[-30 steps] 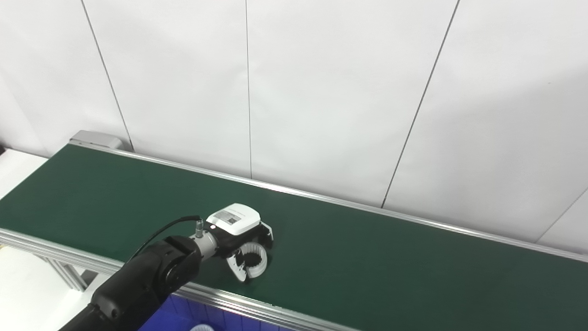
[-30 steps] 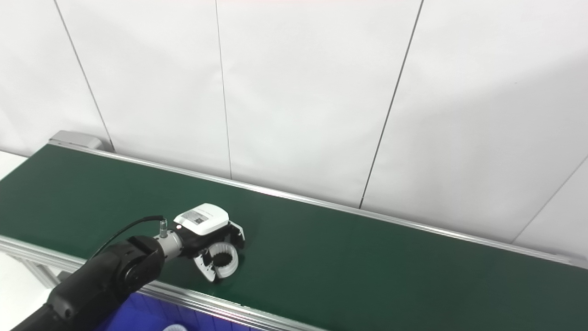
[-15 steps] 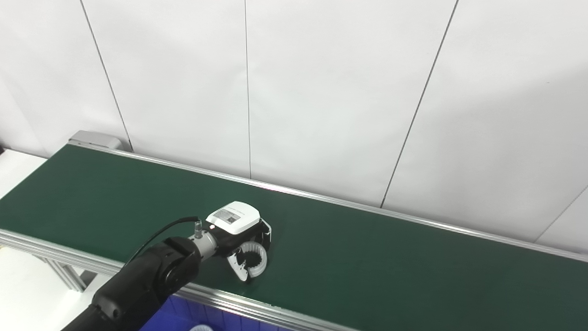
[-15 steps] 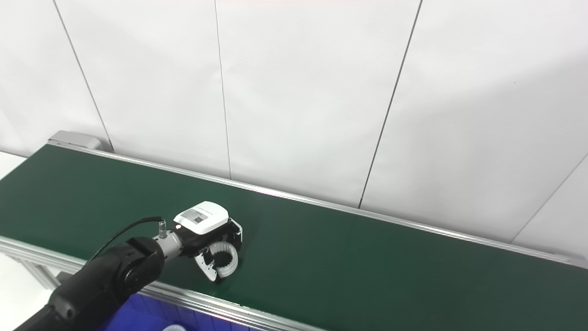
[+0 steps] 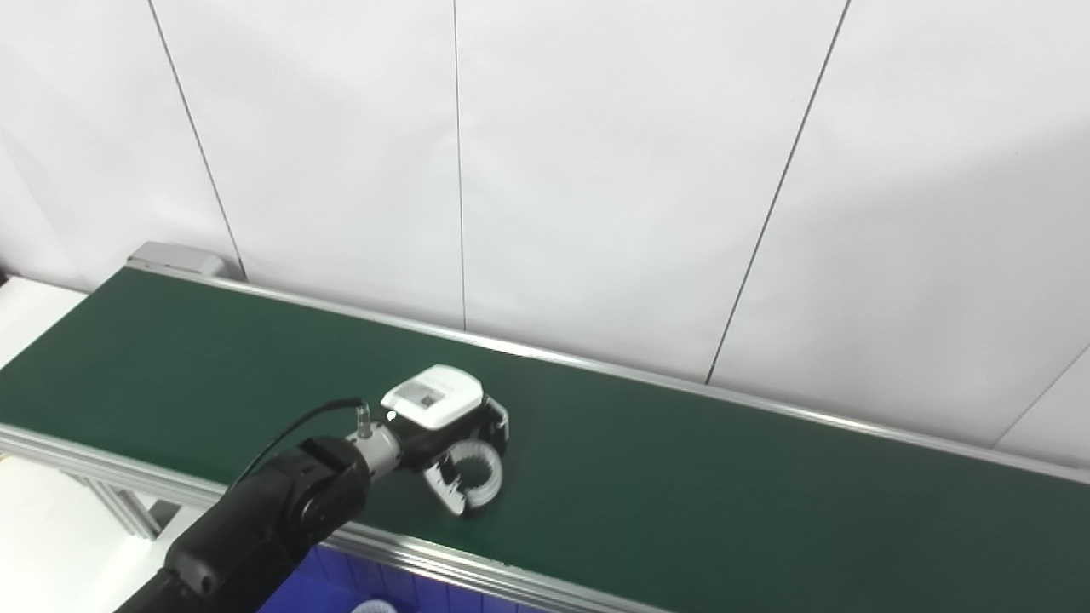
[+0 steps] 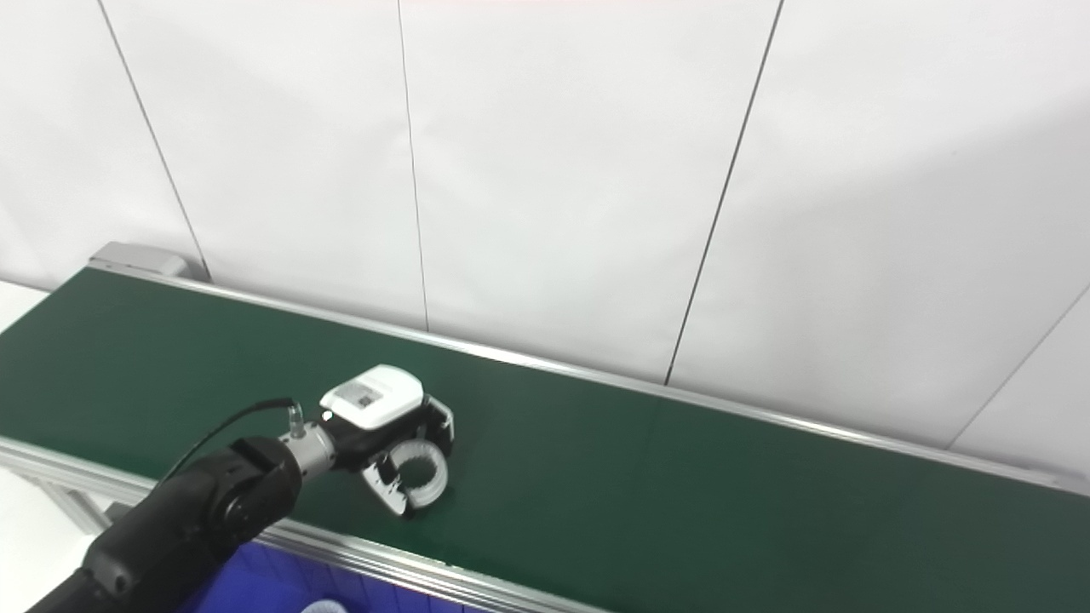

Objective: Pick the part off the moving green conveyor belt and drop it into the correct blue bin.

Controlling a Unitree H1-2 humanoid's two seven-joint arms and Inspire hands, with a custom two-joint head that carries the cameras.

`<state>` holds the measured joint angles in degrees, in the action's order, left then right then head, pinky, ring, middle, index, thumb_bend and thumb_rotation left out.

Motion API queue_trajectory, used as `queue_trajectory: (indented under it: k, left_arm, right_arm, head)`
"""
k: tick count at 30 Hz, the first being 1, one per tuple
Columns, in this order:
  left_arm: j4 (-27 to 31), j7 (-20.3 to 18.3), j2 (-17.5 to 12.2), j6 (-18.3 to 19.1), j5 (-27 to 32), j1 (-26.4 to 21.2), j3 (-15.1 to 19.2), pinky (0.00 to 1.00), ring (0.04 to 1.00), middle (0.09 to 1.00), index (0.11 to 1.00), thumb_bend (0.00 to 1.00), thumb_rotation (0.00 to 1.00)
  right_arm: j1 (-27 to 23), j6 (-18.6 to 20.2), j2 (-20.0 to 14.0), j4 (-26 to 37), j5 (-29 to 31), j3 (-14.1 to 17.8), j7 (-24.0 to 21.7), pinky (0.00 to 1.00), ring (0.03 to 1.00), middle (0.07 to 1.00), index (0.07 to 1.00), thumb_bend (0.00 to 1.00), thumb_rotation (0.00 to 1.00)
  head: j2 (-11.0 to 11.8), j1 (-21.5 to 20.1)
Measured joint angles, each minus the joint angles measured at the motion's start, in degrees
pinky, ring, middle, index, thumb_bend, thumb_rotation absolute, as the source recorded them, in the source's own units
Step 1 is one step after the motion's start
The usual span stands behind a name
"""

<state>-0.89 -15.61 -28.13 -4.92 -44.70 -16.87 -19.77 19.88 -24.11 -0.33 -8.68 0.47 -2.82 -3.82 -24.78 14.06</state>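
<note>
A white ring-shaped part (image 5: pixel 475 473) with a ribbed inner face is at the near side of the green conveyor belt (image 5: pixel 681 485). My left hand (image 5: pixel 443 421), with its white back cover facing up, reaches in from the lower left, and its fingers (image 6: pixel 438 419) and thumb are curled around the ring. The ring is tilted in the grasp, close over the belt; whether it touches the belt I cannot tell. A strip of the blue bin (image 5: pixel 341 583) shows below the belt's near rail. My right hand is out of the picture.
Aluminium rails (image 5: pixel 477 575) run along both long sides of the belt. A white panelled wall (image 5: pixel 596 170) stands right behind it. Something white (image 5: pixel 372 607) lies in the blue bin at the bottom edge. A white surface (image 5: pixel 34 545) sits at the lower left.
The left hand has tipped and risen slightly, and the ring in its fingers has turned flatter and shifted a little up and right.
</note>
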Motion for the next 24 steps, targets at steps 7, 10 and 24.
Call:
queue_trajectory:
  k: [7, 10, 24]
  left_arm:
    - [14.0, -5.0, 0.0, 3.4, 2.8, 3.8, 3.7, 0.43, 0.414, 0.487, 0.517, 0.5, 0.0]
    - [18.0, -6.3, 0.0, 4.6, 4.8, 5.4, 5.7, 0.36, 0.418, 0.494, 0.536, 0.48, 0.0]
    - [35.2, -12.3, 2.1, 11.4, 6.2, 15.2, 9.6, 0.36, 0.417, 0.489, 0.53, 0.47, 0.0]
  right_arm:
    - [0.0, 0.0, 0.0, 0.0, 0.0, 0.0, -0.1, 0.73, 0.792, 0.831, 0.931, 0.25, 0.88]
    - [0.0, 0.0, 0.0, 0.0, 0.3, 0.0, -0.2, 0.71, 0.785, 0.829, 0.93, 0.28, 0.87]
    - [0.2, 0.0, 0.0, 0.5, 0.2, 1.0, 0.0, 0.66, 0.742, 0.791, 0.874, 0.57, 0.83]
  head:
    - [-0.4, -0.5]
    - [-0.6, -1.0]
    - [-5.4, -5.5]
